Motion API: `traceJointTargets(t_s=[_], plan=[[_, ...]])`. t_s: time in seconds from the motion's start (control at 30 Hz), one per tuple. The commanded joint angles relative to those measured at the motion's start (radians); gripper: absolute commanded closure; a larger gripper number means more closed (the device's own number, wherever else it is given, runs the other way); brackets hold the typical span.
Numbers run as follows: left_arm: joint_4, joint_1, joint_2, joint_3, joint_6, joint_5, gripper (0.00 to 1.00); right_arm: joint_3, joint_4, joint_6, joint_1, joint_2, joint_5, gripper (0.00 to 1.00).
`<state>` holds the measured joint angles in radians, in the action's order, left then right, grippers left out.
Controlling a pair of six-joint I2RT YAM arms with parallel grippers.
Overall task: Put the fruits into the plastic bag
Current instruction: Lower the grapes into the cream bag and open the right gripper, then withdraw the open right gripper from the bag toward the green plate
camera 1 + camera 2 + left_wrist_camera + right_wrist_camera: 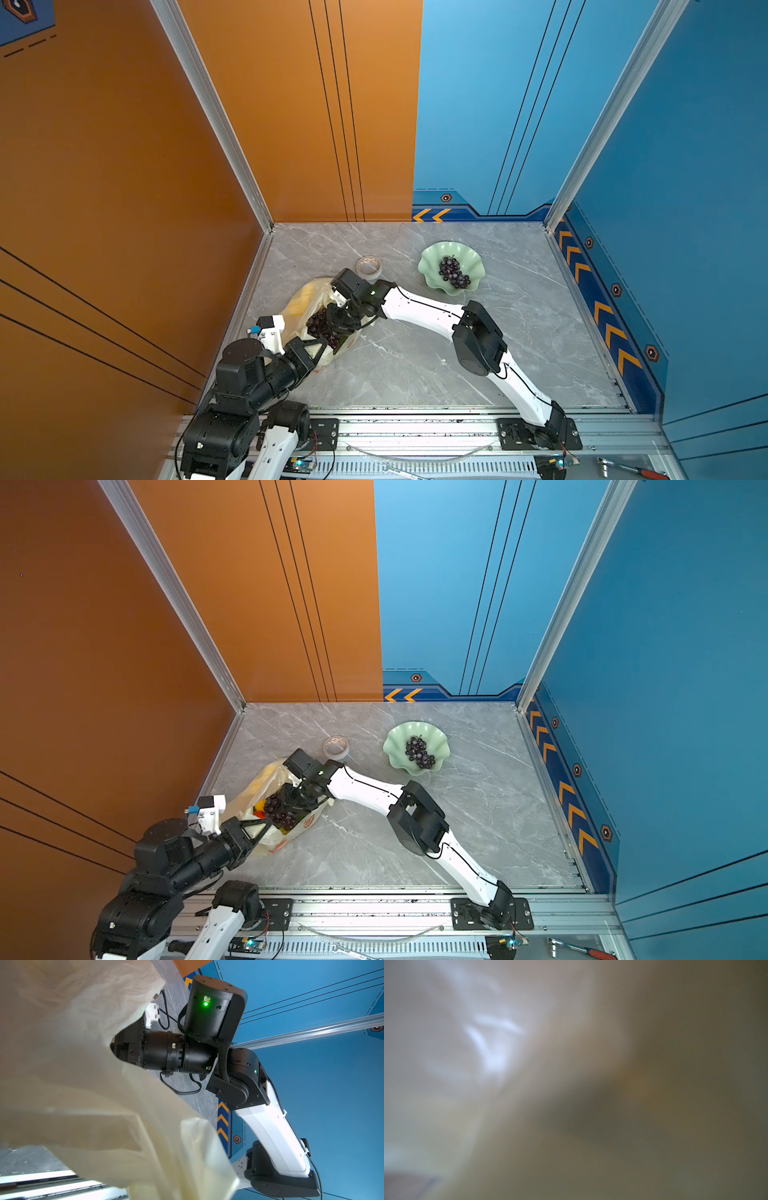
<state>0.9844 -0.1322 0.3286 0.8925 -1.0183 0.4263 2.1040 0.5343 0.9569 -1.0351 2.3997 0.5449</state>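
Note:
The cream plastic bag (301,305) (253,789) lies at the table's left, mouth up. My left gripper (322,345) (268,823) is shut on the mouth's near edge and holds it up; bag film (83,1084) hides its jaws in the left wrist view. My right gripper (332,322) (286,804) reaches into the mouth, at a dark purple grape bunch (318,326) (276,810). Whether it grips them I cannot tell. Yellow and red fruits (259,806) show inside the bag. A second grape bunch (454,272) (419,752) lies in the dish. The right wrist view is blurred cream film.
A pale green wavy-rimmed dish (428,257) (392,739) stands at the back right. A clear tape roll (369,267) (336,746) sits just behind the bag. The right arm (187,1049) crosses the table's middle. A red-handled tool (631,469) lies on the front rail.

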Motion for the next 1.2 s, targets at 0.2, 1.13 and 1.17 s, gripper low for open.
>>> traceJointTargets(t_s=[0.2,1.13,1.17], plan=[[0.045,-0.003,0.019,-0.010,0.007,-0.013,1.00,-0.045,0.014,-0.080,0.000,-0.008,-0.033,0.35],[0.058,-0.003,-0.014,-0.048,-0.002,-0.019,1.00,-0.200,0.100,-0.190,0.184,-0.246,-0.062,0.00],[0.057,-0.003,-0.015,-0.050,-0.002,-0.018,1.00,-0.201,0.100,-0.191,0.195,-0.248,-0.065,0.00]])
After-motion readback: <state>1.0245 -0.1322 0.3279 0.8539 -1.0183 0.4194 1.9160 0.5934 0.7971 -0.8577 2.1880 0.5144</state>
